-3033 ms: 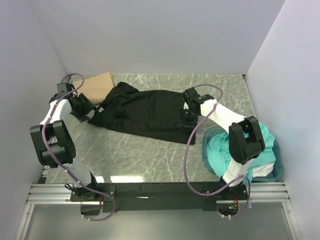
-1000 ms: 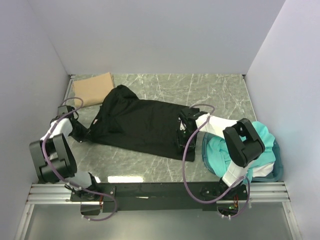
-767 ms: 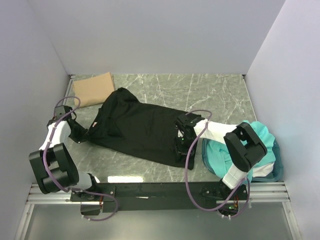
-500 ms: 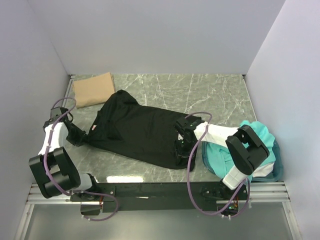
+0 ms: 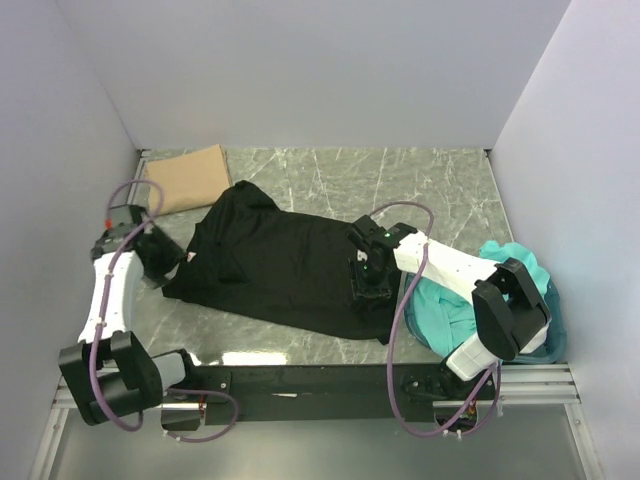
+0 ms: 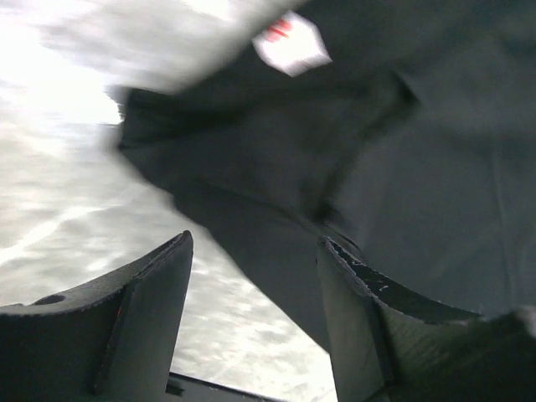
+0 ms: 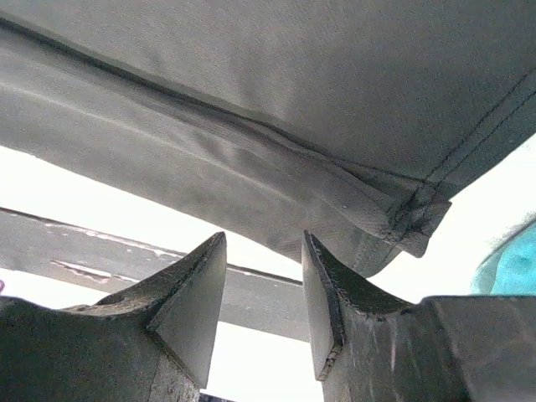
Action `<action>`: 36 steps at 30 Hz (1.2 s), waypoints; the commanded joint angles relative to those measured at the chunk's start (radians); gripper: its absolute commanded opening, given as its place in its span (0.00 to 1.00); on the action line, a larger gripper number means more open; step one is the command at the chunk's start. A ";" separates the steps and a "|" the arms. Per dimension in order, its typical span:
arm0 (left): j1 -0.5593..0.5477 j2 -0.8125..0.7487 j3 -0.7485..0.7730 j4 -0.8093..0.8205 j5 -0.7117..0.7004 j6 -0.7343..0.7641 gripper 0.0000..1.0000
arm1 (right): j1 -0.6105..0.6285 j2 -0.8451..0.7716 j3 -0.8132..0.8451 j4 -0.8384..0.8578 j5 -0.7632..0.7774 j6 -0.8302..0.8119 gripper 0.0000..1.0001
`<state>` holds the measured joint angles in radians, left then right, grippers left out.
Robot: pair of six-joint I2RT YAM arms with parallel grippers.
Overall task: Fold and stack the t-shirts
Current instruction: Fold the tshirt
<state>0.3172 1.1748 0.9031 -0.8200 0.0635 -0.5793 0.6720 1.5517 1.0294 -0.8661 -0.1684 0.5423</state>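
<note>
The black t-shirt [image 5: 285, 265] lies spread across the middle of the desk [image 5: 420, 185]. My left tool [image 6: 253, 243] gapes wide and empty at the shirt's left edge. My right tool [image 7: 264, 238], narrowly parted, grips nothing beside the near-right hem.

The table [image 5: 420, 185] has a grey-green marbled top, walled in on three sides. A black t-shirt [image 5: 280, 265] lies spread across the middle of the frame, rumpled, running from the left side down toward the lower right. A folded tan t-shirt [image 5: 185, 178] sits flat in the upper left corner, its near corner just beside the black one. At the lower right stands a round blue tub [image 5: 552, 335] heaped with teal t-shirts [image 5: 497, 252], close to the black shirt's hem.
</note>
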 commanded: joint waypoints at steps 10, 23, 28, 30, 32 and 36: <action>-0.309 0.201 0.005 0.148 0.056 -0.165 0.65 | 0.005 -0.018 0.089 -0.034 0.029 -0.005 0.49; -0.389 0.341 0.040 0.197 0.044 -0.166 0.54 | -0.025 -0.019 0.092 -0.033 0.040 -0.013 0.49; -0.425 0.397 0.088 0.200 0.021 -0.160 0.36 | -0.032 -0.010 0.095 -0.033 0.038 -0.016 0.49; -0.446 0.414 0.120 0.193 0.003 -0.162 0.22 | -0.032 -0.005 0.098 -0.033 0.038 -0.018 0.49; -0.478 0.436 0.144 0.185 -0.014 -0.160 0.19 | -0.035 -0.002 0.098 -0.034 0.038 -0.019 0.49; -0.524 0.488 0.212 0.162 -0.040 -0.156 0.13 | -0.041 0.004 0.097 -0.034 0.038 -0.021 0.49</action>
<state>-0.1776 1.6402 1.0489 -0.6514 0.0608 -0.7387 0.6426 1.5524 1.0813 -0.8867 -0.1455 0.5304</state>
